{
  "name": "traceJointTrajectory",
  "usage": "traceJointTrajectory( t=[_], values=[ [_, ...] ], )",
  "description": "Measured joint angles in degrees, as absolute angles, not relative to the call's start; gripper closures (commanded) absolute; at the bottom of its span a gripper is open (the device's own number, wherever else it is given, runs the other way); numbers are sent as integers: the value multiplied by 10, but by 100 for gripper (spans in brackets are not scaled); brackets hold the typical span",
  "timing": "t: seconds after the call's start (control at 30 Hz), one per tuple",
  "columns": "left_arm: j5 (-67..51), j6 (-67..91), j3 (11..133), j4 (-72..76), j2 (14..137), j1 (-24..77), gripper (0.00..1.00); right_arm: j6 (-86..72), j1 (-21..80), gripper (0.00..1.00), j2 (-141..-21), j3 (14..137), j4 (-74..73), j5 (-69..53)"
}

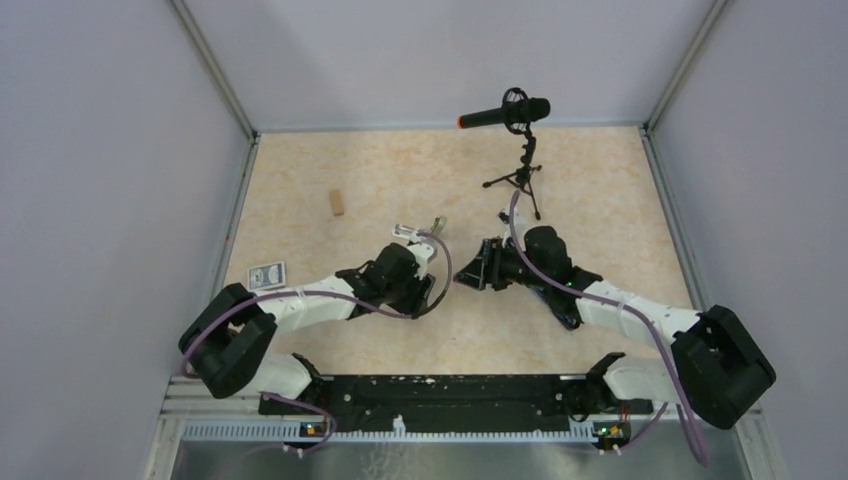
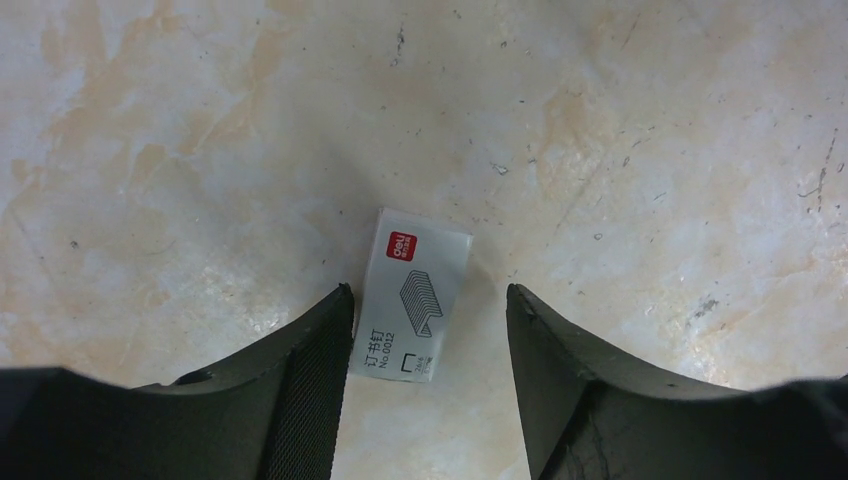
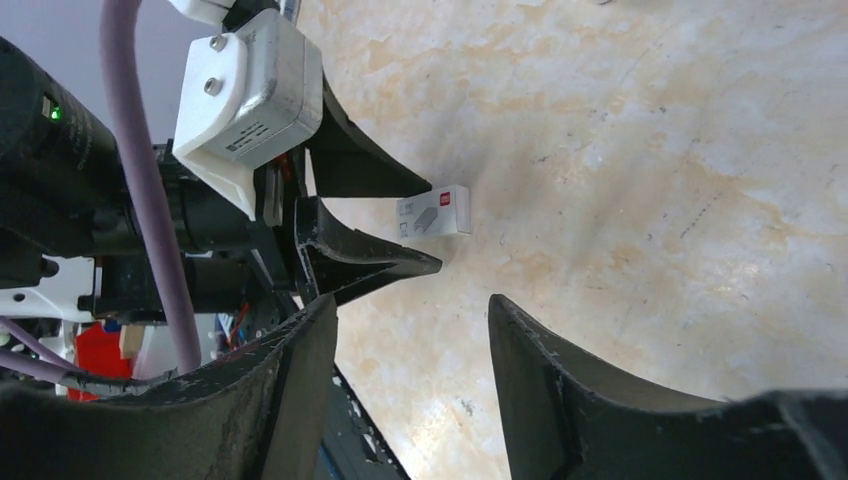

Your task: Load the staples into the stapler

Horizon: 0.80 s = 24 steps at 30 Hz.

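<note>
- The right gripper point(image 3: 410, 300) hangs well above the table point(image 1: 400, 170). Its jaws stand apart with only bare surface between them.
- The left gripper point(image 2: 428, 292) faces it from close by, jaws open and straddling the staples point(image 2: 418, 268), not clamped on them.
- The staples are a small white box lying flat on the table near its middle, between the tips of the left fingers point(image 2: 315, 370).
  - One finger lies right along the box's long edge; I cannot tell whether it touches.
  - The other finger stands off, with a strip of table showing between it and the box.
- Writing on the box:
  - a red badge at the far corner with "deli" in white
  - a grey drawing of a strip of staples in the middle
  - "订书钉" and "No.0012" along the long edge
  - a small framed mark at the near end, too fine to read
- A blue-patterned card pack point(image 1: 267, 274) lies just behind the left arm; its print is too small to read.
- Farther back on the left is a brown wooden block point(image 1: 338, 203).
- Farthest back, a black microphone point(image 1: 510, 110) with an orange ring sits on a small tripod.
</note>
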<state>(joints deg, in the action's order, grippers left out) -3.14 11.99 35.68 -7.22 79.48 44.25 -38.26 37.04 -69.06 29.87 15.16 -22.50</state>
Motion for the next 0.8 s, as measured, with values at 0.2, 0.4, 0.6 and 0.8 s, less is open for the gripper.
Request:
traceJointTrajectory(
  t=[0.2, 0.4, 0.6, 0.8],
  values=[
    [-14, 118, 357, -60, 805, 464, 41, -387, 343, 47, -700, 299, 140, -229],
    [-4, 112, 359, -56, 811, 483, 46, -388, 336, 47, -741, 299, 135, -245],
    [34, 106, 383, -60, 837, 517, 50, -389, 336, 47, -745, 299, 138, -252],
    [79, 105, 394, -68, 850, 543, 53, -388, 335, 47, -738, 299, 132, -249]
  ],
)
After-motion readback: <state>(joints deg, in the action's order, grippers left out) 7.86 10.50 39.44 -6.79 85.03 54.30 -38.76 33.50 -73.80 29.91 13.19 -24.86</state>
